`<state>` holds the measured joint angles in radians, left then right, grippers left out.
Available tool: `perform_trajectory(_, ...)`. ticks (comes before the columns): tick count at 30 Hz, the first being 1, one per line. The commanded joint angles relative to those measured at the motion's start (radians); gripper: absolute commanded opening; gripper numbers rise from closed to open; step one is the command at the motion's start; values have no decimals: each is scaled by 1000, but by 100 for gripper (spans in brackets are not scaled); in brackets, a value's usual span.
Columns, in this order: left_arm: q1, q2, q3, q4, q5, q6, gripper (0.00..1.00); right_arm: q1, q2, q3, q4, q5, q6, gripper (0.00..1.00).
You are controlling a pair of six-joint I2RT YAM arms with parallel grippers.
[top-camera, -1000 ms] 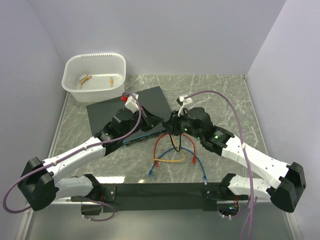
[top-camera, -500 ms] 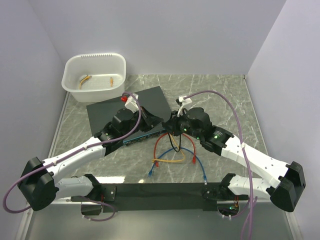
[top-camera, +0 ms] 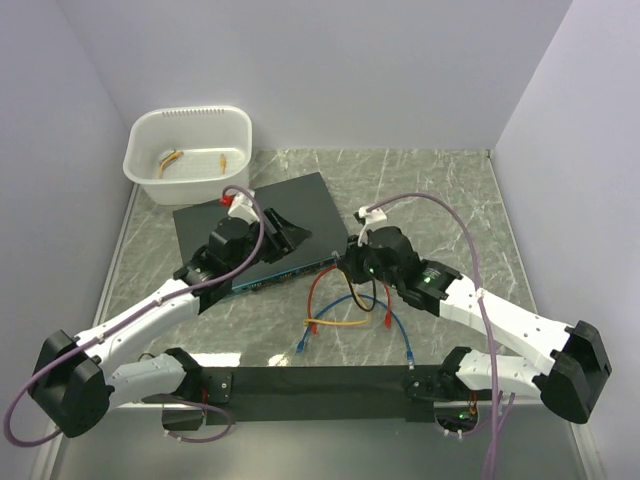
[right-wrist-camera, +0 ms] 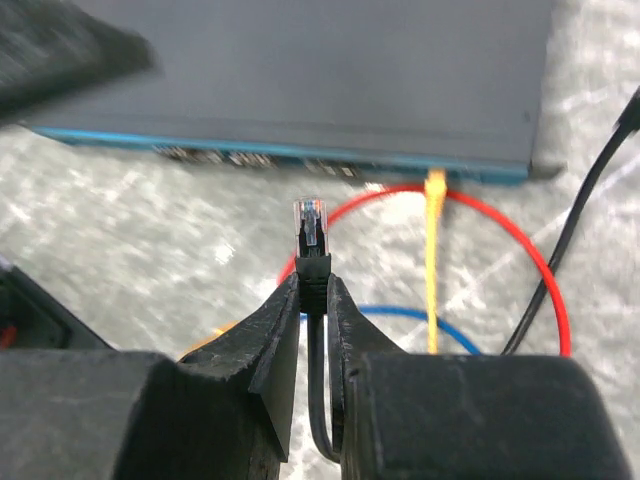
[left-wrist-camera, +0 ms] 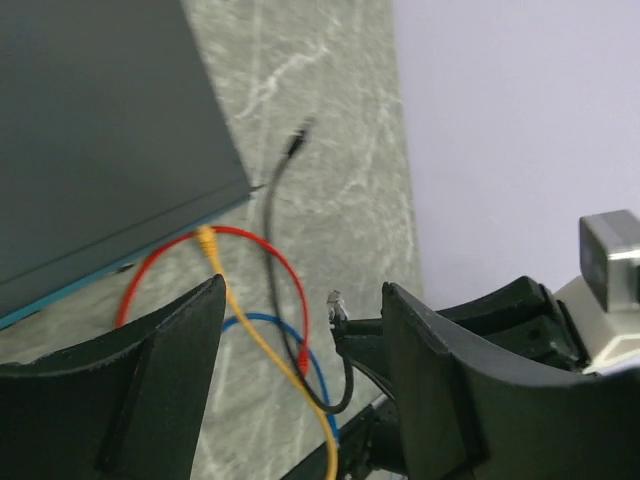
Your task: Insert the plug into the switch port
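Note:
The plug [right-wrist-camera: 311,228], clear-tipped with a black boot, stands upright between the fingertips of my right gripper [right-wrist-camera: 313,290], which is shut on it. Its black cable loops down between the fingers. Ahead of it lies the flat black switch [right-wrist-camera: 300,60] with its narrow teal face [right-wrist-camera: 300,151]; the row of switch ports [right-wrist-camera: 240,156] there is blurred. The plug tip is short of that face. My left gripper [left-wrist-camera: 300,320] hangs open and empty beside the switch's corner [top-camera: 300,200], and the plug [left-wrist-camera: 338,303] shows beyond its fingers. My right gripper [top-camera: 350,262] is just in front of the switch.
A yellow cable [right-wrist-camera: 434,260] is plugged into the teal face near its right end. Red [top-camera: 320,290] and blue [top-camera: 395,325] cables loop on the marble in front. A white tub [top-camera: 190,150] stands at the back left. A black bar [top-camera: 320,380] runs along the near edge.
My left gripper has opened and pulled back to the left over the switch. My right gripper, still holding the plug, has shifted slightly toward the near side.

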<state>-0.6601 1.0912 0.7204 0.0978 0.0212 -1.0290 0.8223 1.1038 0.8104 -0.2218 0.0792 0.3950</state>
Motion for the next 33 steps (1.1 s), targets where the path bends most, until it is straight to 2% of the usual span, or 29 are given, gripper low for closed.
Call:
perform_trajectory(1,28,-60,-32,-26,-18,41,69,6,39,-40,-8,36,31,0)
perform_trajectory(4,30,-97,-64,-27,-18,67,68,6,86,-65,15,33,54,0)
perform_trajectory(10,25,-116,-168,54,52,90,54,5,184,-70,33,86,84,0)
perform_trajectory(18,-29,-157,-283,45,33,92,36,0,275,-47,58,154,100,0)
perform_trajectory(25,-111,-113,-332,111,42,109,18,-31,340,-11,81,165,78,0)
perform_trajectory(33,-133,-33,-365,191,59,113,0,-51,347,15,139,85,47,0)
